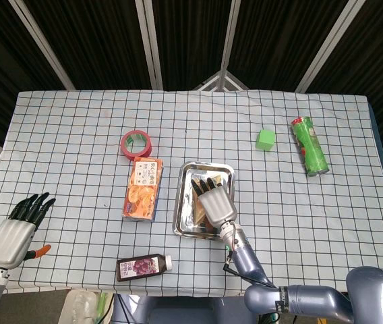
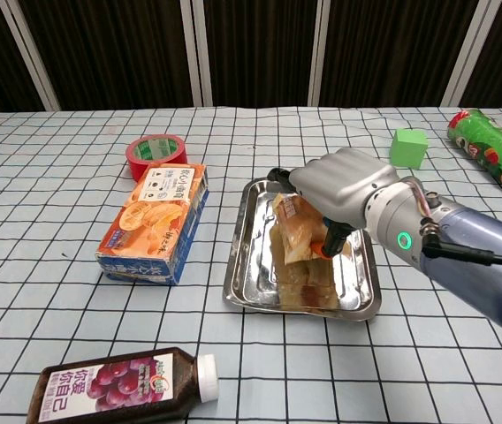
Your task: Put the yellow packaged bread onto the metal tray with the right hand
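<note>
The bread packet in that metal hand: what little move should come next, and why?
Probably lower it a touch and open the fingers. The right hand holds the yellow packaged bread over the middle of the metal tray, its lower end near the tray floor; whether it touches is unclear.

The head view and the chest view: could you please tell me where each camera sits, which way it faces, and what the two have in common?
Head view: high above the near table edge, looking steeply down on the whole table; shows the left hand open at lower left and the right hand with its forearm.
Chest view: low at the near edge, facing across the table toward dark panels; only the right hand and arm show.
Shared: the right hand holding the yellow packaged bread over the metal tray, plus the juice bottle, red tape and green cube.
</note>
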